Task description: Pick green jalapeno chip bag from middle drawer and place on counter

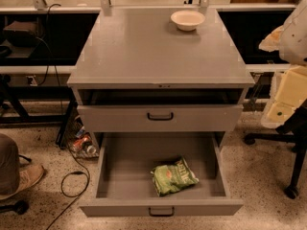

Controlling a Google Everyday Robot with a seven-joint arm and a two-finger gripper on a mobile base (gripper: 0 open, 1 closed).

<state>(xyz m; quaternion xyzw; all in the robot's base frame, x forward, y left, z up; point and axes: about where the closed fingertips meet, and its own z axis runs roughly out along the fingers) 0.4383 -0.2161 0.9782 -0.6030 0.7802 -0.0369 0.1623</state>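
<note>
The wide grey metal middle drawer (125, 163) stands pulled out, and the small crinkled light-green jalapeno chip bag (173, 177) lies flat on its floor toward the front right, so nothing has been lifted yet. The robot's cream-coloured gripper (283, 104) hangs at the right edge of the scene, beside the cabinet and well apart from the bag; whether it is spread or closed I cannot tell. By my reckoning the reach, the grasp and the placing on the flat matte-grey counter (144, 51), where a cream round bowl (187, 19) sits near the back, are all left to do.

No text could be read. The green jalapeno chip bag (173, 177), lying inside the middle drawer (120, 208), bore white lettering that could not be made out. The claw (284, 99) hung above and right of that drawer.
</note>
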